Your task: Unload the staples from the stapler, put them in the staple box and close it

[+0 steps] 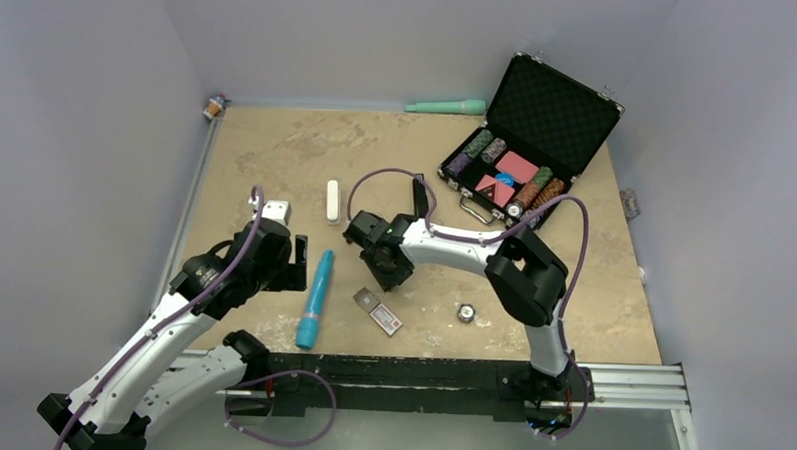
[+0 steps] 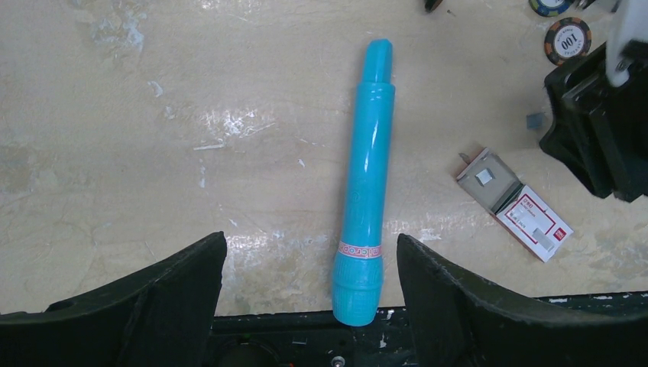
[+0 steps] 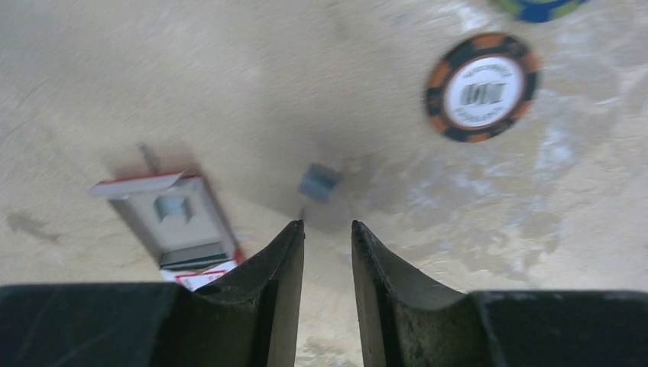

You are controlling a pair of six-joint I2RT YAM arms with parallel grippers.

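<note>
Stapler (image 1: 421,198): slim black bar on the mottled tan tabletop (image 1: 277,151), just beside the right arm (image 1: 454,249), between it and the open chip case (image 1: 554,110). Only the overhead view shows it whole. In the left wrist view, a dark tip cut off by the top edge may be the same item, but this cannot be confirmed. Neither gripper touches it.

Left gripper (image 2: 311,245): fingers spread wide, holding nothing. Its own view frames the blue tube (image 2: 365,183) between the fingers. The overhead view places that gripper just left of the tube and apart from it.

Right gripper (image 3: 327,227): fingers parted by a narrow slot only, with nothing in it. Its view is blurred. It shows a small grey block (image 3: 319,182) lying loose on the table just beside the staple box (image 3: 179,222). The overhead view does not resolve this block, and its nature cannot be told.

Poker chip (image 3: 482,86): its lettering is smeared in the right wrist view, while the left wrist view reads "001".

Tube: glossy turquoise plastic cylinder with a patterned band above a ribbed, thicker end. Staple box: red-and-white card, flap open, grey inner tray. Chip: round, orange-and-black rim, white centre. Case: dark dimpled lining inside the lid, metal-edged, its contents too small to detail.
</note>
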